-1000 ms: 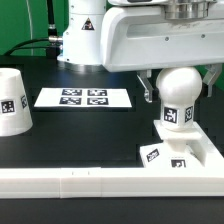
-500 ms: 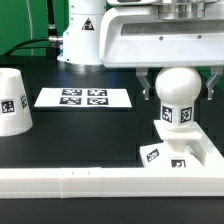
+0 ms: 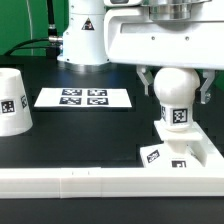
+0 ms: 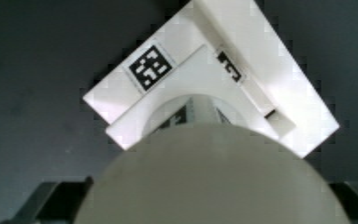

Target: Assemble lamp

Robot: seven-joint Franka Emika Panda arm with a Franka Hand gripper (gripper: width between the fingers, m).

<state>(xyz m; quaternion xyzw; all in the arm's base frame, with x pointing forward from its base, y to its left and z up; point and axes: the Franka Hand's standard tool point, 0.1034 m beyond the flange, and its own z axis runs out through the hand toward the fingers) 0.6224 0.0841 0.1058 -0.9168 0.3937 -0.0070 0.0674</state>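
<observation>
Claw pinching bulb by its round head, bulb upright on base, bench.

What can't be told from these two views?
- Grip: whether the gripper touches the bulb; exterior view too coarse, bulb's head fills lower middle of wrist view.
- Bulb's depth in the base: hidden by the base in exterior view, by the bulb itself in wrist view.
- Part of the shade: cut by the exterior view's left edge.
</observation>
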